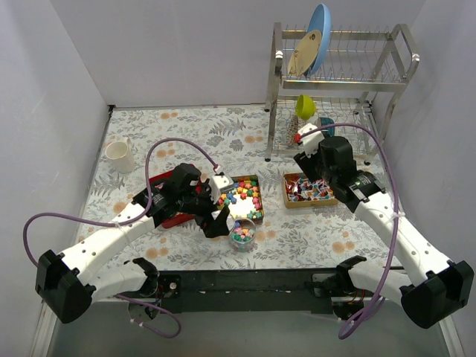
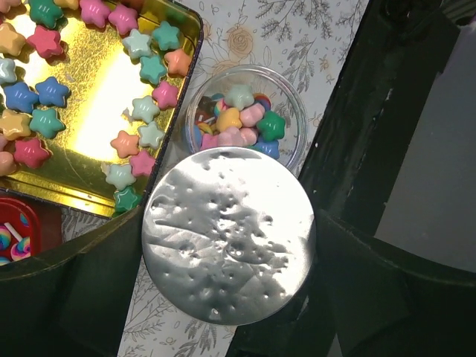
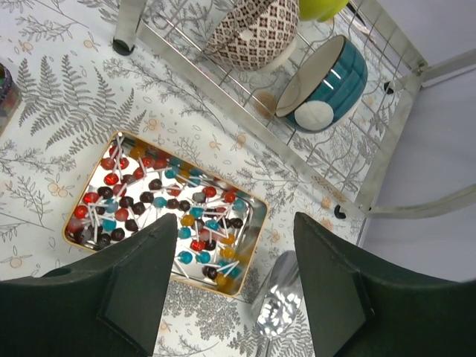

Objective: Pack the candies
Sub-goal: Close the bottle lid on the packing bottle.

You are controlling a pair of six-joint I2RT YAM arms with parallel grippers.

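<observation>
Pastel star-shaped candies (image 2: 141,110) lie in an open gold tin (image 2: 186,30). More candies fill a clear glass cup (image 2: 244,123) beside it. My left gripper (image 2: 228,216) is shut on a round silver lid (image 2: 227,238), held flat just short of the cup and covering part of its rim. A second tin (image 3: 256,223) holds lollipops (image 3: 160,208) in red, blue and dark colours. My right gripper (image 3: 235,217) hangs open above that tin's right end with nothing between its fingers. In the top view the cup (image 1: 242,232) stands in front of the star tin (image 1: 242,195).
A metal scoop (image 3: 277,305) lies on the cloth right of the lollipop tin. A red tin (image 1: 165,202) sits under my left arm. A white mug (image 1: 119,156) stands far left. The dish rack (image 1: 338,74) at the back right holds plates and bowls (image 3: 323,85).
</observation>
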